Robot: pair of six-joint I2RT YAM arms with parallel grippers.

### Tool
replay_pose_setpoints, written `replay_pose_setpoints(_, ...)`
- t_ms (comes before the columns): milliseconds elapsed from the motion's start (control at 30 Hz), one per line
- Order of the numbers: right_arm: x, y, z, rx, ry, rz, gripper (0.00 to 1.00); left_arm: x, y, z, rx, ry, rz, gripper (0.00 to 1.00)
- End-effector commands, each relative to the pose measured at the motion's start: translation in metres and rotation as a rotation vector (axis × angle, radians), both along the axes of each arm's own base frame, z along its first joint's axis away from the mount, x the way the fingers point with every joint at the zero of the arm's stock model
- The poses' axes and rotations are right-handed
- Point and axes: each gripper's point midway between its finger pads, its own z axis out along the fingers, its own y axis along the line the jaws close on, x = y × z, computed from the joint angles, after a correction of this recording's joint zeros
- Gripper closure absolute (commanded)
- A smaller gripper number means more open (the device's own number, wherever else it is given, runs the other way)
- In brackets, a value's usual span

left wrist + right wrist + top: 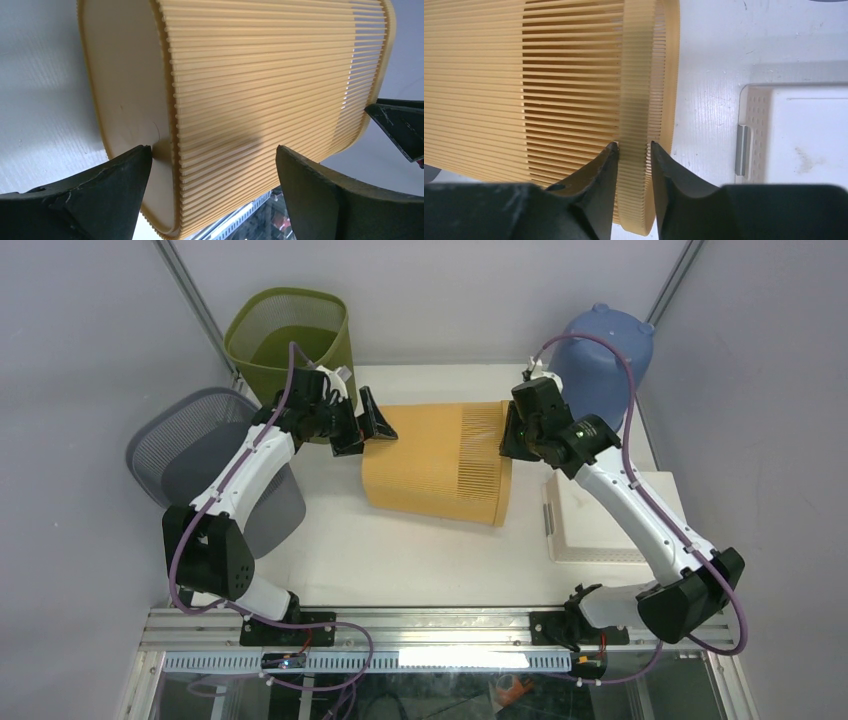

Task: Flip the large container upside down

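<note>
The large container is a yellow ribbed basket (435,462) lying on its side in the middle of the table, base to the left, open rim to the right. My right gripper (512,432) is shut on the basket's rim (634,165), one finger inside and one outside. My left gripper (365,428) is open at the base end; its fingers (120,180) straddle the base corner of the basket (240,100) without closing on it.
A green mesh bin (292,335) stands at the back left, a grey mesh bin (205,455) at the left, a blue bin (600,355) at the back right. A white lidded box (610,515) lies right of the basket.
</note>
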Motion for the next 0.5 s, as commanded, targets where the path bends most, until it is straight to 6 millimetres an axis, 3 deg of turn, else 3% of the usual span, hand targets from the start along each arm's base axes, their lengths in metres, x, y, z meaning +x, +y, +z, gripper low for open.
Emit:
replay_pose_setpoints(0,-0.015,-0.027,-0.017,-0.162,0.087,-0.018,0.72,0.004,-0.008,0.013,-0.06,-0.037,-0.023,0.04)
replay_pose_setpoints(167,-0.014,-0.026,-0.022,-0.161,0.086,-0.023,0.77,0.003,-0.014,0.029,-0.108,-0.043,-0.041,0.07)
replay_pose_setpoints(467,-0.015,-0.018,-0.04,-0.077,0.117,-0.017,0.8,-0.009,-0.036,0.088,-0.305,-0.096,-0.128,0.1)
